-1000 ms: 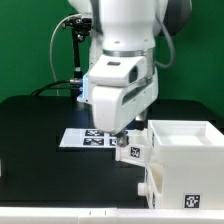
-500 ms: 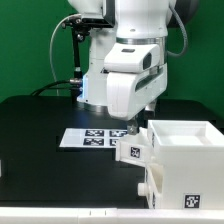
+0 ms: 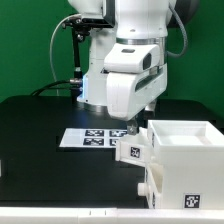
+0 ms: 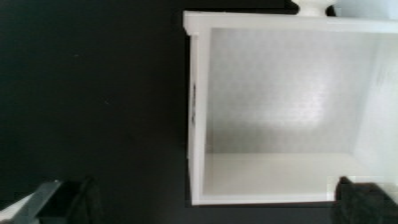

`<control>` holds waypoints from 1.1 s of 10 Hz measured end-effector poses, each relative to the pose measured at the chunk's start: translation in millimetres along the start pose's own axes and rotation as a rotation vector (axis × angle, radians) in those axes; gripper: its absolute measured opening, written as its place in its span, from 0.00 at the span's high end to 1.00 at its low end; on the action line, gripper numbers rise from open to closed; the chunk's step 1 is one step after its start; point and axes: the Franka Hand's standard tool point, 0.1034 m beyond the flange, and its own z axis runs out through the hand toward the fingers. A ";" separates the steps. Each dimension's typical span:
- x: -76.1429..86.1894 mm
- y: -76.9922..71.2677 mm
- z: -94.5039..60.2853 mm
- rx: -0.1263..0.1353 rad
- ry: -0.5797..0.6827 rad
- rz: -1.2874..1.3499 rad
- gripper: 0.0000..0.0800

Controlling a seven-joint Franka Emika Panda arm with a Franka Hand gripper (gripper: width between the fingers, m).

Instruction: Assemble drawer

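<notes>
— White plastic on a black table [image 3: 40, 130]: where does the drawer [image 3: 180, 160] sit?

— At the exterior view's lower right, near the table's front edge. An open-top tray [image 3: 185, 136] rests on the casing [image 3: 188, 182], with square tags on the faces toward the camera. A small tagged piece [image 3: 133, 151] sticks out on the side toward the exterior view's left.

— And the arm?

— The arm [image 3: 130, 60] hangs above the table's middle, with the gripper [image 3: 132, 127] just beside the tray's corner, toward the exterior view's left. Whether it touches the plastic I cannot tell.

— Is the claw apart or together?

— Apart and holding nothing. In the wrist view the two dark fingertips [image 4: 54, 200] stand wide, one at each side, with the tray's rim [image 4: 192, 110] between them and black table under one tip.

— What does the wrist view show of the tray?

— Its pale inside [image 4: 294, 95], walled on three visible sides, and a small knob [image 4: 315, 8] on one end wall.

— What else is around?

— The marker board [image 3: 92, 138] lies flat just behind the gripper. Cables [image 3: 62, 60] loop at the back before a green wall [image 3: 25, 40].

— Open room?

— Bare black table spreads toward the exterior view's left and front. The drawer closes off the right.
</notes>
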 end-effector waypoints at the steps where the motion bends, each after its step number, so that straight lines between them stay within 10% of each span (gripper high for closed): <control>1: 0.0 0.0 0.0 0.000 0.000 0.000 0.19; 7: 0.6 -3.1 -0.7 -0.005 0.001 0.019 0.19; 11: -1.1 -56.0 7.5 -0.045 0.016 0.046 0.19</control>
